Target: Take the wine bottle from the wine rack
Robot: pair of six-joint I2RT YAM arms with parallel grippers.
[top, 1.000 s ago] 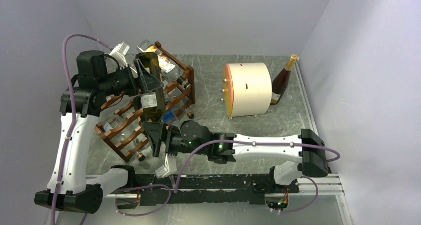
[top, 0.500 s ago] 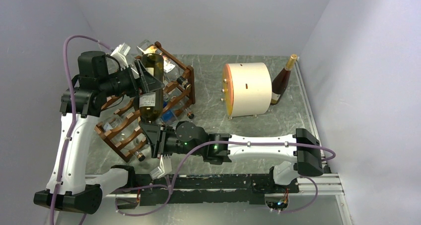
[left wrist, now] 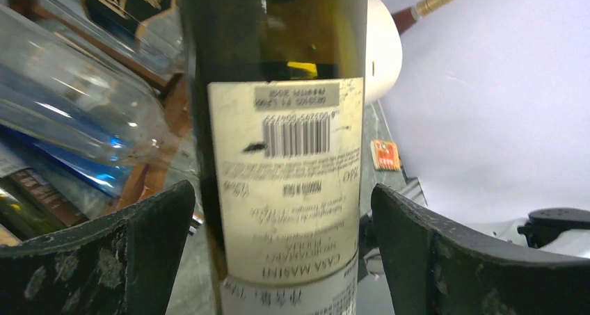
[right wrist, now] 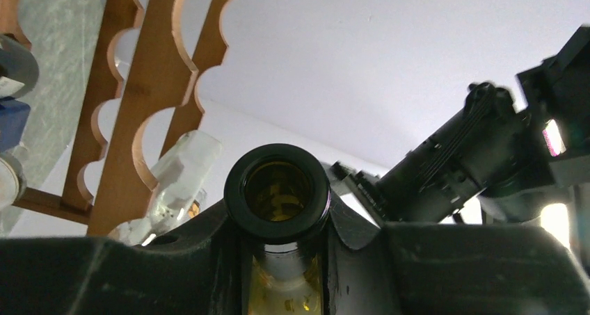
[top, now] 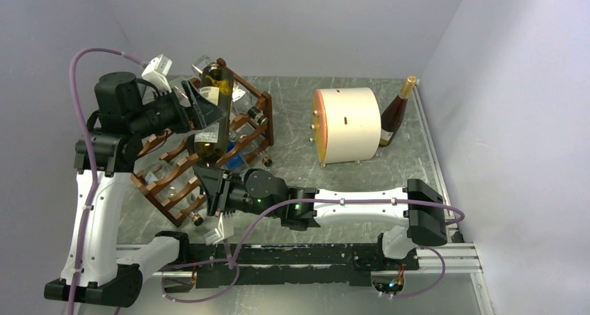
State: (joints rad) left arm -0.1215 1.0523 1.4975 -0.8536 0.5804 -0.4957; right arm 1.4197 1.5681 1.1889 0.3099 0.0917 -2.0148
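The wine bottle (top: 212,113) is dark green with a cream label and hangs tilted, mouth down, in front of the reddish-brown wine rack (top: 170,179). My left gripper (top: 200,108) is open around the bottle's body. In the left wrist view the label (left wrist: 285,183) stands between the two fingers (left wrist: 139,245), with a gap on each side. My right gripper (top: 211,190) is shut on the bottle's neck, below the body. The right wrist view shows the open mouth (right wrist: 278,190) just past my gripper (right wrist: 282,263), with the scalloped rack rails (right wrist: 149,85) behind.
Clear and blue bottles (left wrist: 76,113) lie in the rack's other tiers. A cream cylindrical drum (top: 346,124) lies on its side at centre right. A dark bottle with a gold top (top: 395,113) stands behind it near the right wall. Walls close in on the left, back and right.
My left gripper has opened off the bottle's body and risen a little. My right gripper has shut on the neck and shifted left. The bottle now leans more.
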